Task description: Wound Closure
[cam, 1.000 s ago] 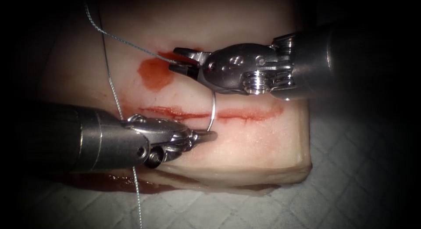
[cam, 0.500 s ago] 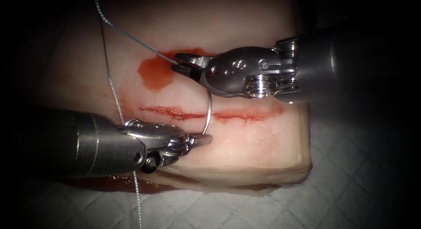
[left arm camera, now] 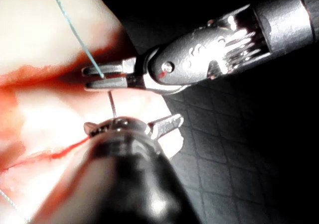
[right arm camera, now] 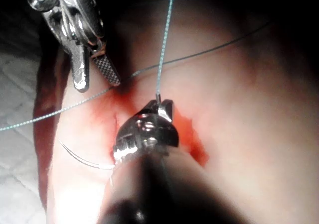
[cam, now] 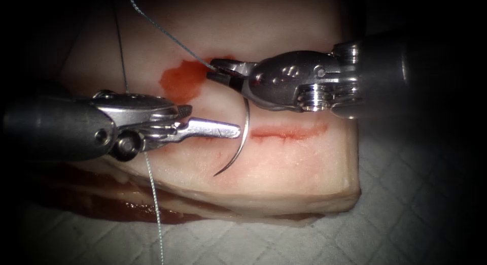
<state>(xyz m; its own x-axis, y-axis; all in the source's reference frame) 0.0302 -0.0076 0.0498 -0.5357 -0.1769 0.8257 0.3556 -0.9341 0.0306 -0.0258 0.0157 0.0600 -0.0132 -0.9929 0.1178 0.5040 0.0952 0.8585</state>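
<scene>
My right tool (cam: 219, 72) is shut on the curved needle (cam: 242, 138) at its tail end, where the thread (cam: 167, 34) joins. The needle hangs free above the tissue (cam: 284, 163) and crosses the cut (cam: 286, 134), with its tip toward the near edge and out of the tissue. Just left of the needle, my left tool (cam: 213, 120) stands open and holds nothing. In the left wrist view the right tool (left arm camera: 102, 77) grips the needle (left arm camera: 112, 104) above my open left tool (left arm camera: 132, 125). In the right wrist view the right tool (right arm camera: 159, 107), the needle (right arm camera: 82, 157) and the open left tool (right arm camera: 94, 72) show.
A patch of red fluid (cam: 178, 80) lies on the tissue left of the right tool. A second strand of thread (cam: 156, 209) runs down behind the left tool and over the tissue's near edge. White quilted cloth (cam: 406, 204) lies around the tissue.
The left tool opened, let go of the needle near its tip and drew back up and left. The right tool shut on the tail end and shifted right with the needle.
</scene>
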